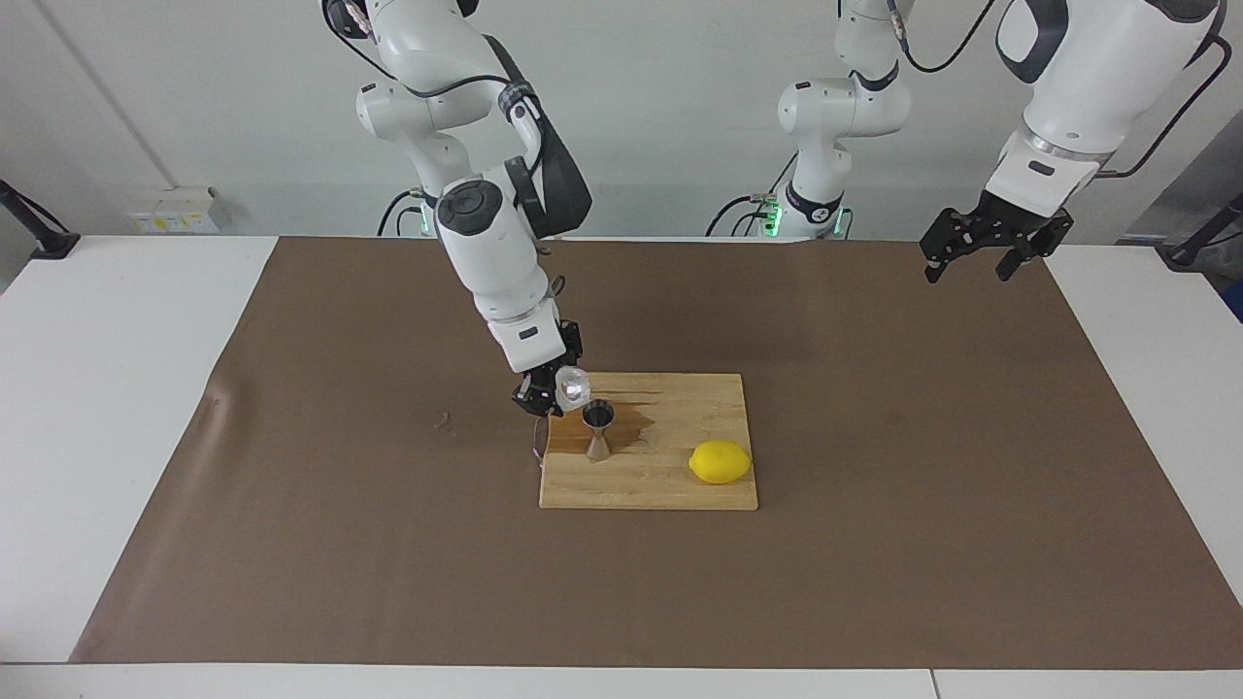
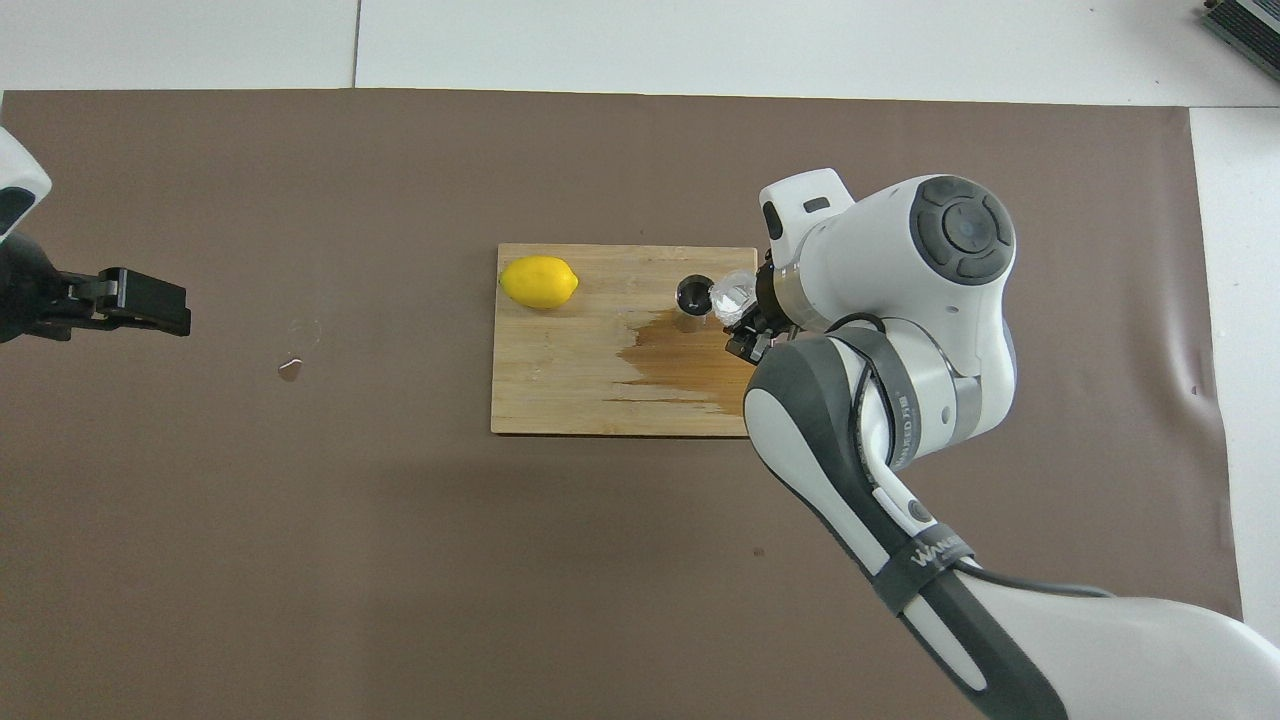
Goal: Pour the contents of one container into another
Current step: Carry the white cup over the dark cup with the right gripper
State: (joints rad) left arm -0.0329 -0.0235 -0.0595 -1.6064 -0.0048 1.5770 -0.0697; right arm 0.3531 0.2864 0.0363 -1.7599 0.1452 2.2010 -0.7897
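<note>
The small clear cup hangs tipped on its side just above the steel jigger, its mouth turned toward the jigger's rim. My right gripper is shut on the cup over the wooden board's edge at the right arm's end. The jigger stands upright on the board. My left gripper hangs open and waits in the air over the brown mat at the left arm's end.
A yellow lemon lies on the board toward the left arm's end. A dark wet stain spreads over the board beside the jigger. A small drop of liquid lies on the brown mat.
</note>
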